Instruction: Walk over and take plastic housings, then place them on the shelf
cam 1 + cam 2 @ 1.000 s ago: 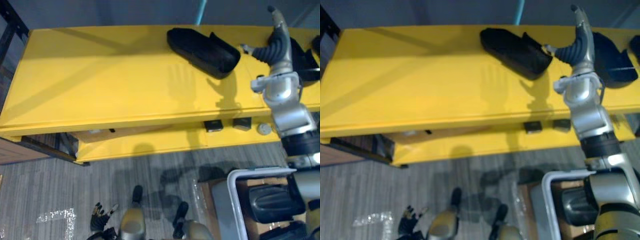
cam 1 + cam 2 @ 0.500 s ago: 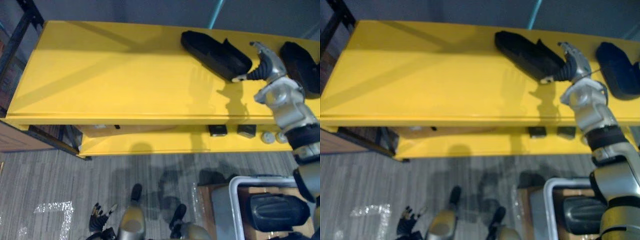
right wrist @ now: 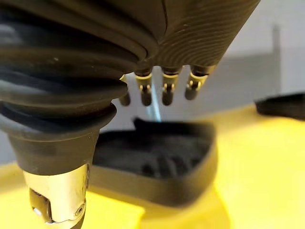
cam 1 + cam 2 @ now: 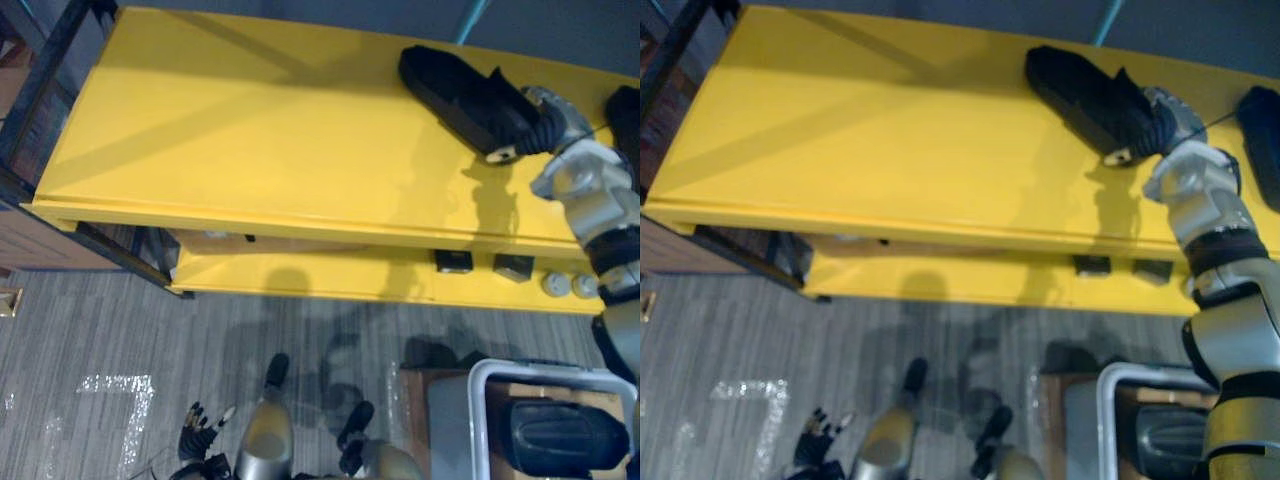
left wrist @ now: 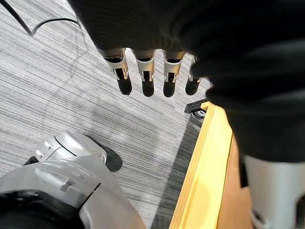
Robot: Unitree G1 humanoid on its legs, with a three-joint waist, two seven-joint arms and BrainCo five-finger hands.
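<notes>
A housing (image 4: 465, 85) lies on the shelf (image 4: 250, 140), on its top board, far and right of the middle. A second housing (image 4: 1265, 140) lies further right, well apart from the first. The right hand (image 4: 548, 115) is between them, just beside the first one's right end. On the lower board (image 4: 330, 280), to the right, two small blocks (image 4: 453, 261) sit side by side, with two round knobs (image 4: 555, 284) to their right. Near right, a bin (image 4: 480, 400) stands on the floor (image 4: 100, 330) with a third housing (image 4: 555, 435) in it. The left hand (image 4: 200, 428) hangs near left, above the floor.
</notes>
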